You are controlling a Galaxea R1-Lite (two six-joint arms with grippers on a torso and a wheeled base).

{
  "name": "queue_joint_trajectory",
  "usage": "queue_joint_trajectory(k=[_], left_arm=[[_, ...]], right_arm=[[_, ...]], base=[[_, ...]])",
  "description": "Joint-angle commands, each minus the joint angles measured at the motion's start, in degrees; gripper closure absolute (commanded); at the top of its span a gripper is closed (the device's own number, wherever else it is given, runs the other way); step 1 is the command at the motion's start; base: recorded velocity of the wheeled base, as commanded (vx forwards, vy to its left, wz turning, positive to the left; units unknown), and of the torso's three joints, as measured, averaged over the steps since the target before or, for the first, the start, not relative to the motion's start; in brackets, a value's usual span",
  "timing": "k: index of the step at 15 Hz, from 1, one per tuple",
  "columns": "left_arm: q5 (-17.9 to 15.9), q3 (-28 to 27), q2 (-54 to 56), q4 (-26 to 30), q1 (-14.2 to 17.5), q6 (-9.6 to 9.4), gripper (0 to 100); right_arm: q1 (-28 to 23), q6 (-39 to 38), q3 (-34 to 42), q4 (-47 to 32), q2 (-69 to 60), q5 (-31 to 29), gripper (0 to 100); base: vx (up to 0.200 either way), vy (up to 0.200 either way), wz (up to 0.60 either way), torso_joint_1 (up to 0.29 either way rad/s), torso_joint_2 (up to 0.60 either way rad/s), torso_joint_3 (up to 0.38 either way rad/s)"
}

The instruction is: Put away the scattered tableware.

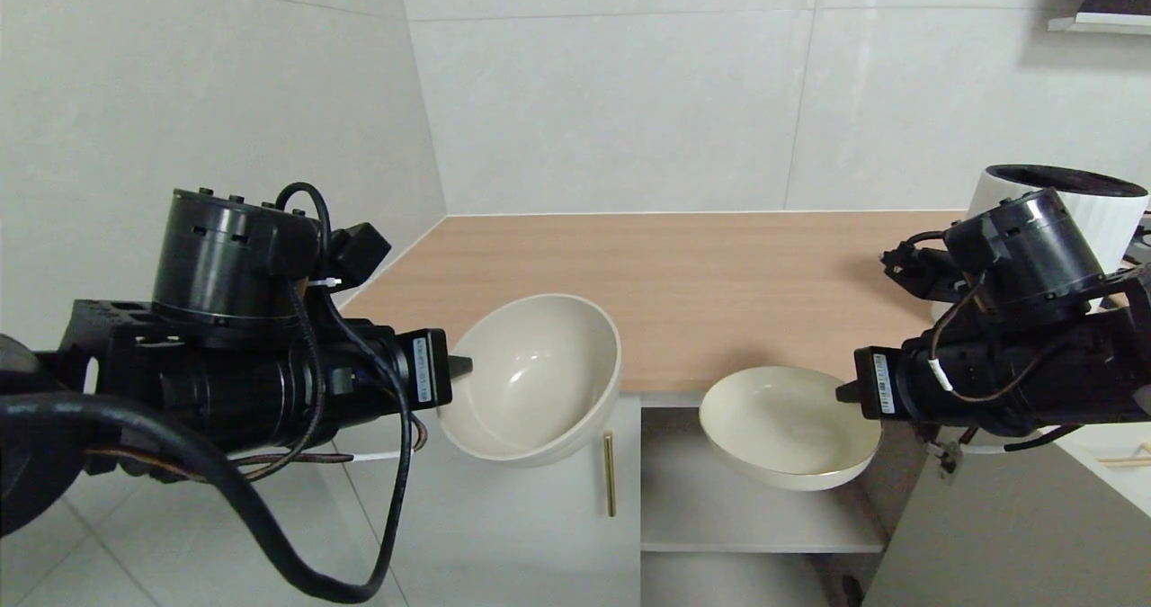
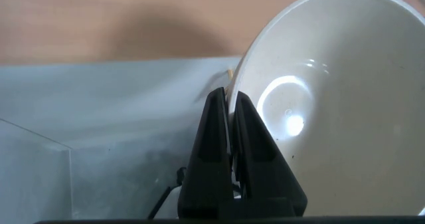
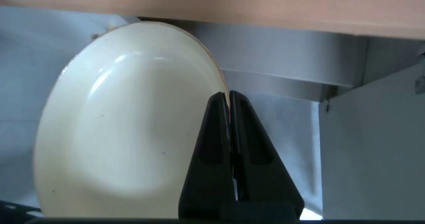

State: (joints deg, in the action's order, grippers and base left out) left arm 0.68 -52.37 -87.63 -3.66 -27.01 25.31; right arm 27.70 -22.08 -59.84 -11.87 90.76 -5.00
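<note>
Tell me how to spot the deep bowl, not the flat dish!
Start at the long brown wooden countertop against the white tiled wall. Just off its front edge, two cream dishes hang in black robot pincers; the deep round cream bowl is in the left pincer. It is deeper and rounder than the shallow cream dish in the right pincer.

In the left wrist view we lose part of the deep bowl (image 2: 345, 84) past the picture's edge, and the shallow dish (image 3: 126, 124) is likewise clipped in the right wrist view. The right arm covers part of the white container (image 1: 1124, 225). Pale sticks (image 1: 1124, 459) at the head view's right edge are too small for us to name.
</note>
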Motion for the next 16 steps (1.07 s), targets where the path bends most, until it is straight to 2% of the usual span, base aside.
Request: queue_joint_trajectory(k=[1,11,16], left_arm=[[0.02,-0.01,-0.53,-0.03,0.03,0.0,100],[0.11,0.08,-1.23,0.05,0.03,0.0,100],[0.11,0.08,-1.14,-0.03,0.03,0.0,100]], right_arm=[[0.08,0.02,0.08,-0.08,0.47,-0.01,100],[0.08,1.25,0.87,0.18,1.79,-0.01,100],[0.08,1.42,1.4,0.18,3.2,-0.01,100]], base=[[0.0,0.0,0.0,-0.178,0.42,0.251],[0.0,0.0,0.0,-0.171,0.46,0.291],[0.0,0.0,0.0,-0.09,0.34,0.24]])
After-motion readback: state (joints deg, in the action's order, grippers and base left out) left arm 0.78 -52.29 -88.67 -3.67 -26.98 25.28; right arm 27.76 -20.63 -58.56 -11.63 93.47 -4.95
